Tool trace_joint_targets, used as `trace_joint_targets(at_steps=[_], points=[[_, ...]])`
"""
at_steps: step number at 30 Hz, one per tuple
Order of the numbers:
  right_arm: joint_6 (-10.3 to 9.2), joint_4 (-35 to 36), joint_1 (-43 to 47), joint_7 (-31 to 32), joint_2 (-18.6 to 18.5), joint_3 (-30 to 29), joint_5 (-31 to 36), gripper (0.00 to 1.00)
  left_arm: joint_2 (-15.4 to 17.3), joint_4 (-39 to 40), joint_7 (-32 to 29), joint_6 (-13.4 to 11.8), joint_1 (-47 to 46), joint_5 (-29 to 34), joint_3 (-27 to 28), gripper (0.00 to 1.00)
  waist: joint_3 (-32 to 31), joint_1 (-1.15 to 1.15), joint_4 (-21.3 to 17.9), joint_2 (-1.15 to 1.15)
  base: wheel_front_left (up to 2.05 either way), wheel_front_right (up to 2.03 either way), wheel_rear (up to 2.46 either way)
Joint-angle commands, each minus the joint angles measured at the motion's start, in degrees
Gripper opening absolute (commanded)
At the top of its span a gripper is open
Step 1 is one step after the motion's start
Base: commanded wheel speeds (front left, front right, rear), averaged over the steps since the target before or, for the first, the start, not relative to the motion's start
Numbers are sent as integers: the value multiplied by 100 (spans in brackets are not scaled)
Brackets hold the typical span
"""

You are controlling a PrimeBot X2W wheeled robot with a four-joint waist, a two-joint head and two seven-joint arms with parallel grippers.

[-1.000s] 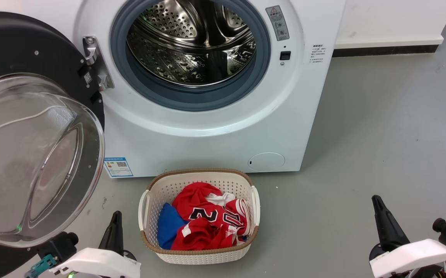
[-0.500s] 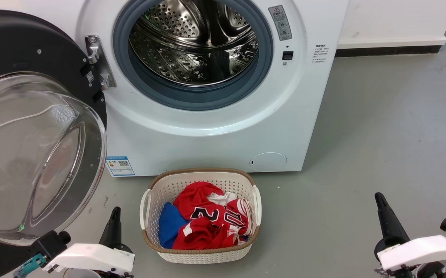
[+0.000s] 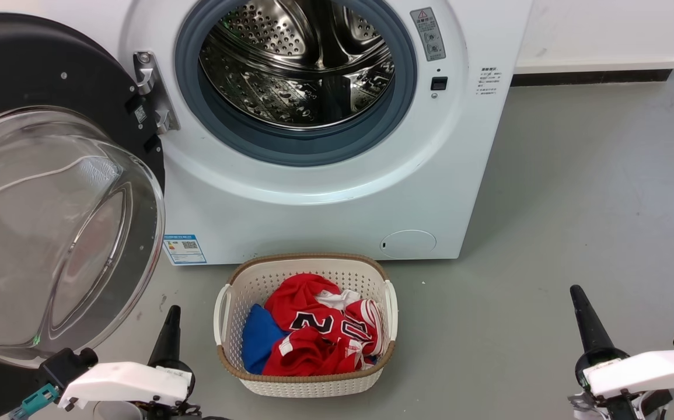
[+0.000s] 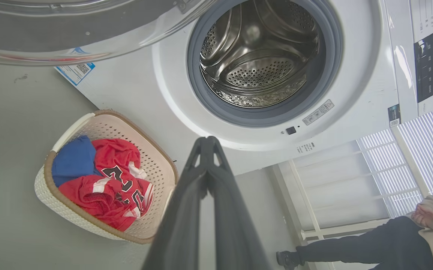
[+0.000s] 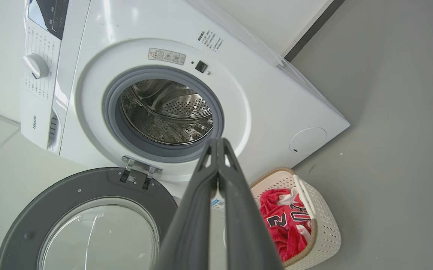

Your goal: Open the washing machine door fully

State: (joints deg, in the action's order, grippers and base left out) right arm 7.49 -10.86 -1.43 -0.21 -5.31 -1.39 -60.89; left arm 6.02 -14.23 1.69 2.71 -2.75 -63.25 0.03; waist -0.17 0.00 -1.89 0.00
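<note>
The washing machine (image 3: 325,192) (image 4: 134,86) (image 5: 268,108) stands white and front-loading, its steel drum (image 3: 299,64) bare behind a grey gasket. The washing machine door (image 3: 39,76) (image 5: 70,195) (image 4: 70,41) is swung wide to the left on its hinge (image 3: 153,93), black rim and clear glass bowl (image 3: 51,233) facing me. My left gripper (image 3: 172,312) (image 4: 207,141) is shut, low at the left, below the door and touching nothing. My right gripper (image 3: 576,291) (image 5: 218,141) is shut too, low at the right over bare floor.
A white laundry basket (image 3: 304,382) (image 4: 74,221) (image 5: 325,225) with red and blue clothes sits on the grey floor before the machine, between my grippers. A person's legs (image 4: 351,247) show at the right edge of the left wrist view, by a window.
The whole head picture has shifted slightly right and up, so the camera moved. Both grippers sit at about the same height and stay shut. The door has not visibly swung.
</note>
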Motion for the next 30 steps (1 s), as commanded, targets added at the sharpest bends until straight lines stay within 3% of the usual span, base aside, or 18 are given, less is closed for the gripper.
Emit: trace_joint_targets(at_steps=[1, 30], points=[[1, 35, -162, 20, 9, -32, -161, 0, -15, 60, -34, 50, -155, -145, 45, 0, 1, 0, 4, 0, 0, 0, 0], [0, -140, -341, 313, 92, -227, -1698, 0, -170, 45, -436, 274, -281, -1526, 360, 0, 15, 0, 83, 0, 0, 0, 0]])
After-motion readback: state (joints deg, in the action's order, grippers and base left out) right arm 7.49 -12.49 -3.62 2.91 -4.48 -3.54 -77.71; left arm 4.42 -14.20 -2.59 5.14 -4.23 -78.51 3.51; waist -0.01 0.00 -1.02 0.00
